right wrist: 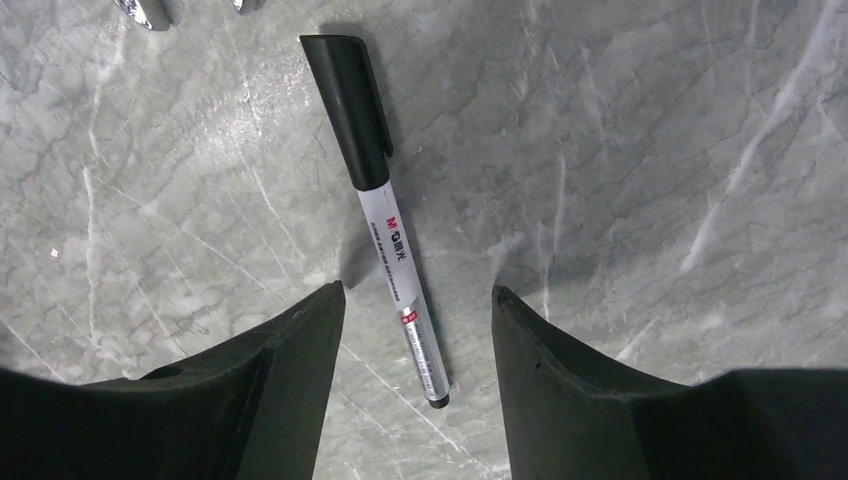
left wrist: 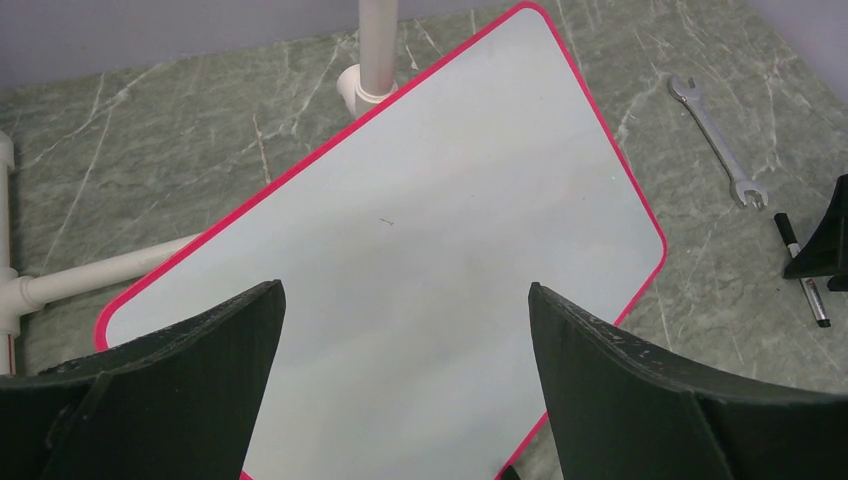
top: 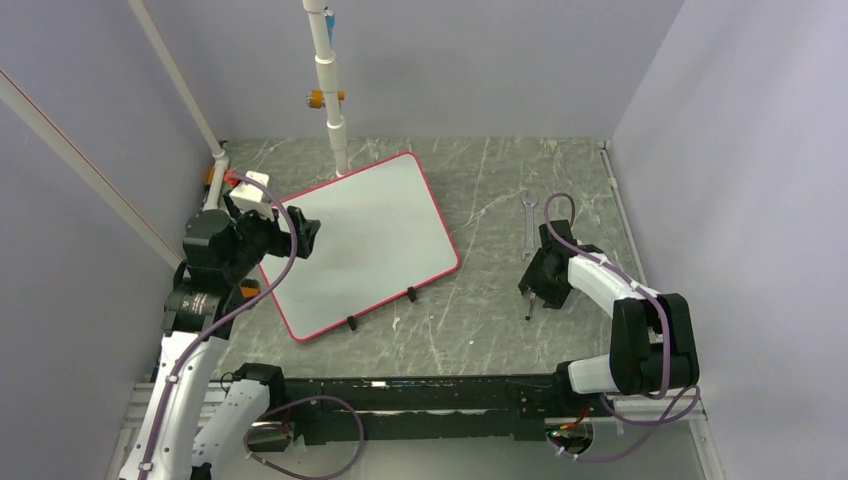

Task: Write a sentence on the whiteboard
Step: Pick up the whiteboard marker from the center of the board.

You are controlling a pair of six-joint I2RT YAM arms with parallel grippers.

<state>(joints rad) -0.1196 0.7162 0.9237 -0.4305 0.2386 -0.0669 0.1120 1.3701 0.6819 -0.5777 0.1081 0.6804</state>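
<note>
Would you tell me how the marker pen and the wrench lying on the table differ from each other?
The wrench is bare silver metal with forked ends; the marker pen has a black cap and white printed barrel. The wrench lies on its own; the marker pen sits between the open jaws of the right gripper, untouched. Both are slim and lie flat on the table, right of the whiteboard.

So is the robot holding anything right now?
No, nothing. The right gripper straddles the marker lying on the table, gaps on both sides. The left gripper hangs open over the whiteboard.
</note>
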